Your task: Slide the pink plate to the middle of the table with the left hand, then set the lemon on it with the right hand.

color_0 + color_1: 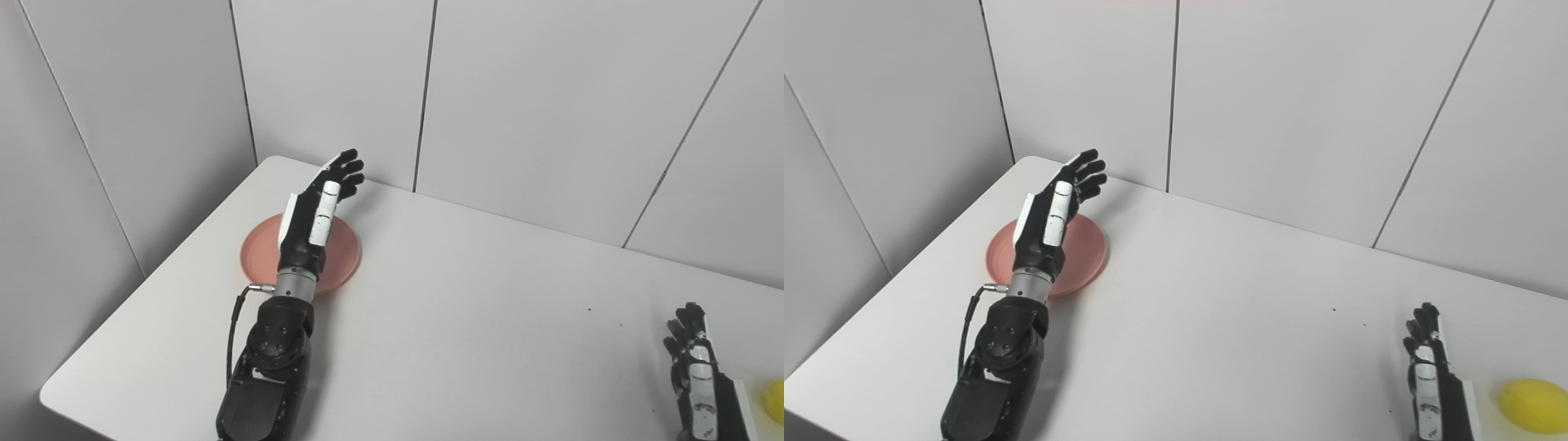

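Note:
A pink plate (344,252) lies on the white table (465,318) at the far left. My left hand (318,205) reaches over the plate, open, its fingers stretched past the plate's far rim toward the wall. I cannot tell whether the hand touches the plate. The yellow lemon (1533,397) rests at the table's near right. My right hand (1430,367) stands just left of the lemon, held edge-on with its fingers extended, open and apart from the fruit.
Grey wall panels (520,92) close off the table's far and left sides. The table's left front corner (52,392) lies near my left forearm. Bare white tabletop stretches between the plate and the lemon.

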